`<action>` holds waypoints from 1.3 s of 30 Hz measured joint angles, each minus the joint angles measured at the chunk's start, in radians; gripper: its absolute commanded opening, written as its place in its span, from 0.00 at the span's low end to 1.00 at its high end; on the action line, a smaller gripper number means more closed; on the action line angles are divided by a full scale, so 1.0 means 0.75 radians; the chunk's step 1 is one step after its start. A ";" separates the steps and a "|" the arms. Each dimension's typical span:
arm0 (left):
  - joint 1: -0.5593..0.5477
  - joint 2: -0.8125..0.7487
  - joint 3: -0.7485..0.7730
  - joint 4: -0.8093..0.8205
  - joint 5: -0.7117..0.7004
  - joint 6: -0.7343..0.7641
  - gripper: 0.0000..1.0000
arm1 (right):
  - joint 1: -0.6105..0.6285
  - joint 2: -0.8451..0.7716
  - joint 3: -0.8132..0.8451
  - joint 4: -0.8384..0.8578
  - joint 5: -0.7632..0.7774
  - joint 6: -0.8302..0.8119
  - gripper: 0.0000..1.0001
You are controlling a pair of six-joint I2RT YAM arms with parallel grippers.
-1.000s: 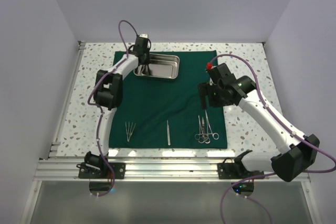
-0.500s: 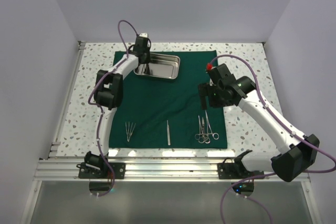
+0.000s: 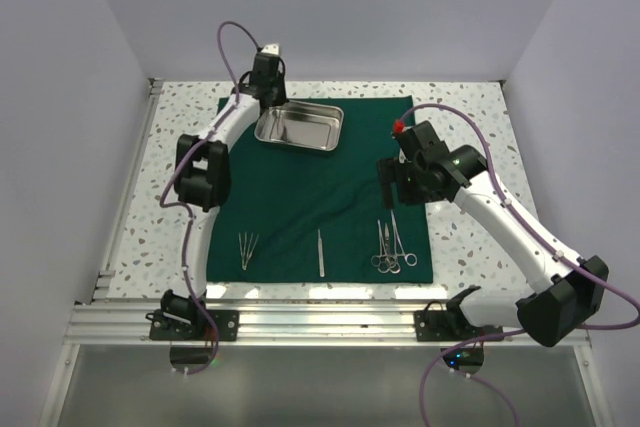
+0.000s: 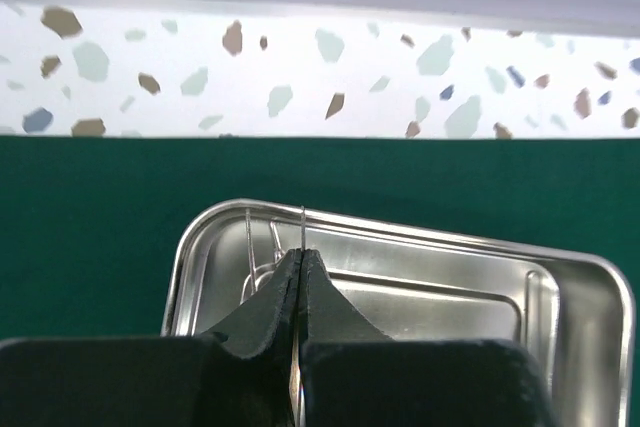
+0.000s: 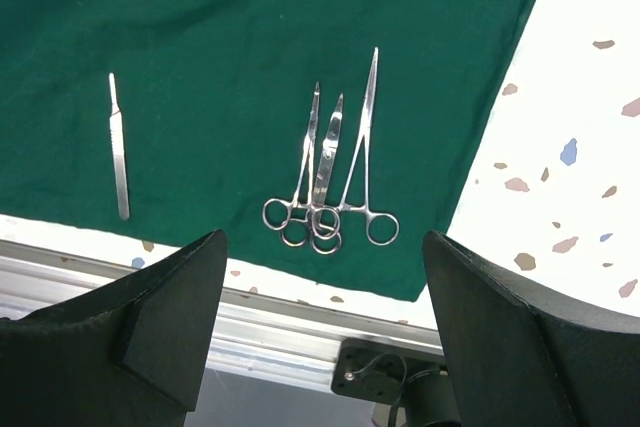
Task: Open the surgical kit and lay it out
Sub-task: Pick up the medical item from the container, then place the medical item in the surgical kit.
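With the cloth (image 3: pixel 310 187) spread and tweezers (image 3: pixel 246 247), scalpel (image 3: pixel 321 252) and clamps (image 3: pixel 392 247) laid along 6 o'clock, the left pincer (image 4: pixel 302 255), over the tray (image 3: pixel 338 129) at 12 o'clock, grips a thin tool (image 4: pixel 302 222) not yet placed; the right pincer (image 5: pixel 322 239) stands apart.

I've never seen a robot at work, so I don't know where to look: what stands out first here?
A dark green cloth lies spread on the table, with a shiny tray at its far edge. The left end effector is shut on a thin steel tool above the tray. The clamps lie bunched near the cloth's front right corner, below the open right end effector.
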 measured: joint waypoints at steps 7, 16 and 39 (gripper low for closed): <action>0.000 -0.212 -0.026 -0.050 -0.012 0.027 0.00 | -0.001 0.015 0.025 0.005 -0.001 -0.018 0.83; -0.053 -1.094 -1.024 -0.067 -0.129 0.034 0.00 | 0.000 0.241 0.231 0.135 -0.074 -0.043 0.82; -0.315 -1.649 -2.083 -0.063 -0.163 -0.433 0.00 | 0.001 0.404 0.387 0.245 -0.207 -0.041 0.80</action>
